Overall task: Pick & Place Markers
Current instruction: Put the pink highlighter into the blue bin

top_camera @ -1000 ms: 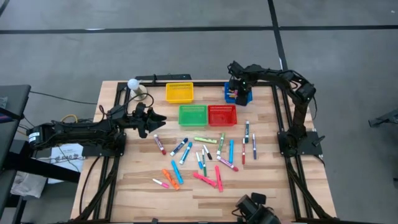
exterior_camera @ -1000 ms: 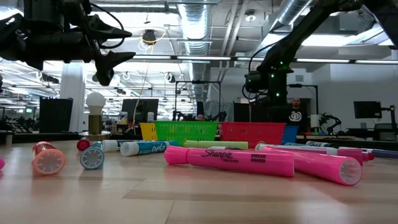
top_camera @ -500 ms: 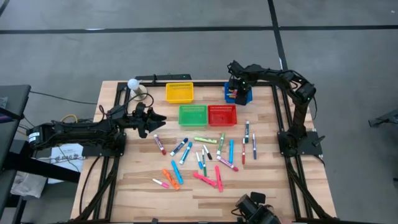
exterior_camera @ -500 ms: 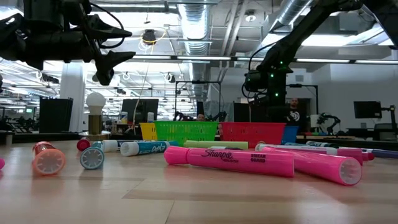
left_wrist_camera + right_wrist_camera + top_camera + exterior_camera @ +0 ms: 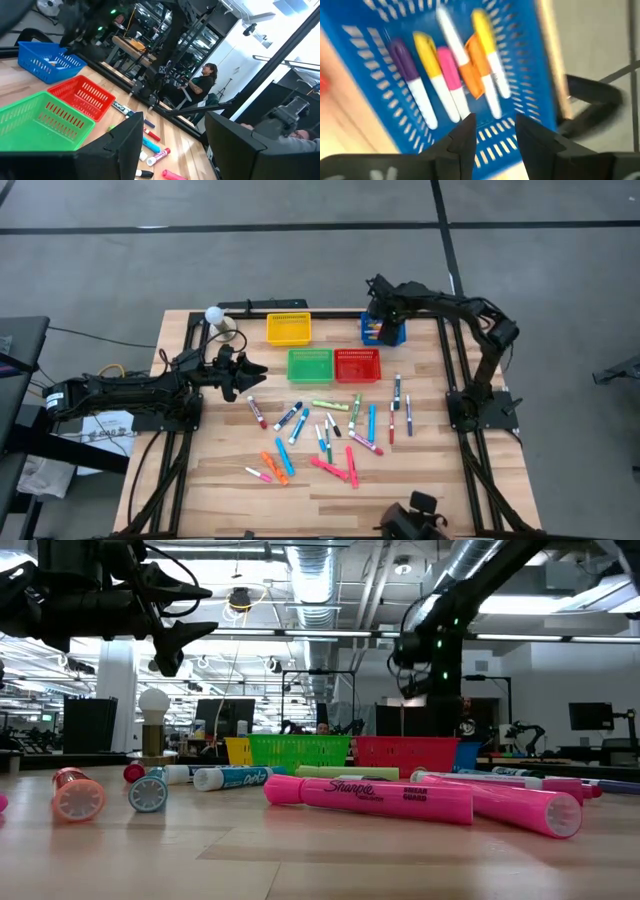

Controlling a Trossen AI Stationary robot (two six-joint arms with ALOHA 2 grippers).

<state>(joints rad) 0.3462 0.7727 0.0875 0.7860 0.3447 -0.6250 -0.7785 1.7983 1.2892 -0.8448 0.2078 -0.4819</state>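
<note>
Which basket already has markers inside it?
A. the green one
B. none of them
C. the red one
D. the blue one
D: the right wrist view looks down into the blue basket, where several markers with purple, yellow, pink and orange caps lie on its mesh floor, while the green basket and red basket show nothing inside in the high view.

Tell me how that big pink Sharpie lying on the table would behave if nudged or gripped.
The pink Sharpie would probably roll: it is a round barrel lying flat on bare wood. It looks stiff, so it should move as one piece. Its smooth plastic may slip in a loose pinch.
</note>
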